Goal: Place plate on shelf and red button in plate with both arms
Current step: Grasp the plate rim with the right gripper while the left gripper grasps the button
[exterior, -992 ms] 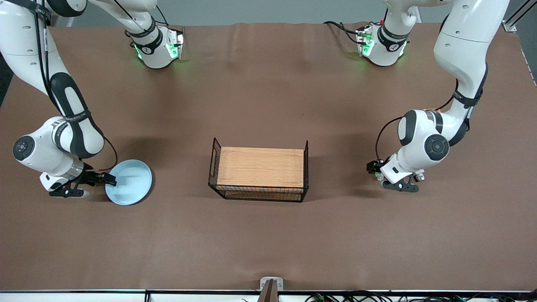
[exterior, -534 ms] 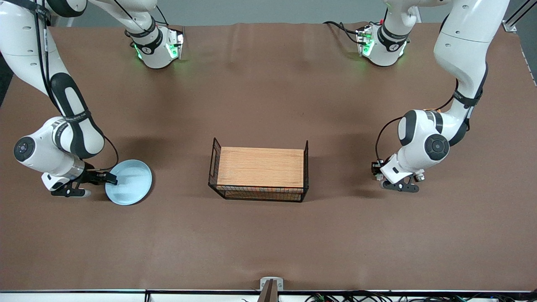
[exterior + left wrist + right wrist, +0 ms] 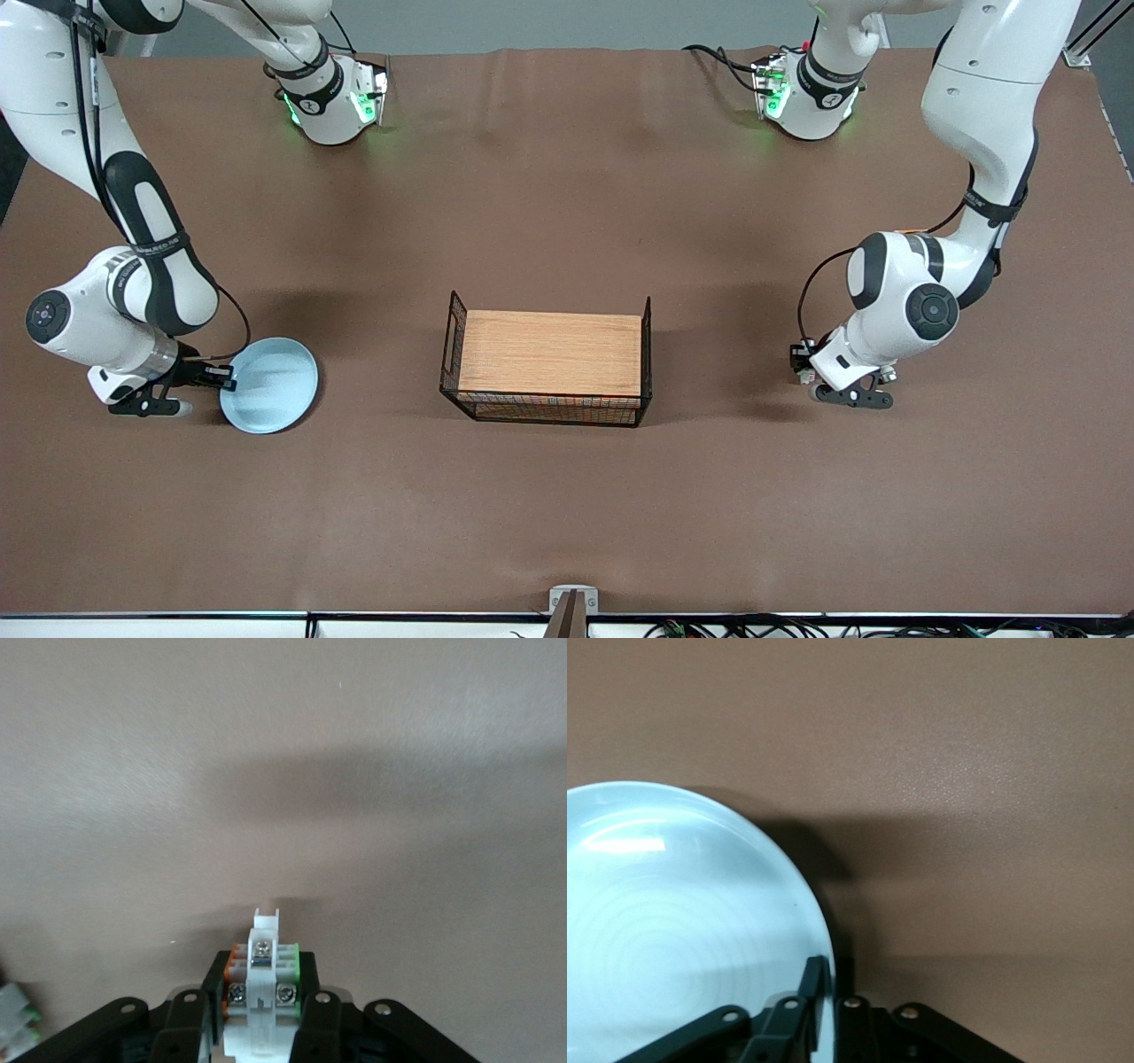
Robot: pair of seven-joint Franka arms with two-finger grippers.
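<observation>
Two grasps are engaged. Right end effector [image 3: 232, 379] pinches the rim of the plate [image 3: 270, 385], near the table's right-arm edge: rigid, slippery, probably breakable; rim grip suits. Left end effector [image 3: 259, 1010], near the opposite edge, clamps the red button [image 3: 260, 988]: light, hard, grasped mid-body.

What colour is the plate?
Pale blue; the plate shows best in the right wrist view, its rim held by the right gripper.
</observation>
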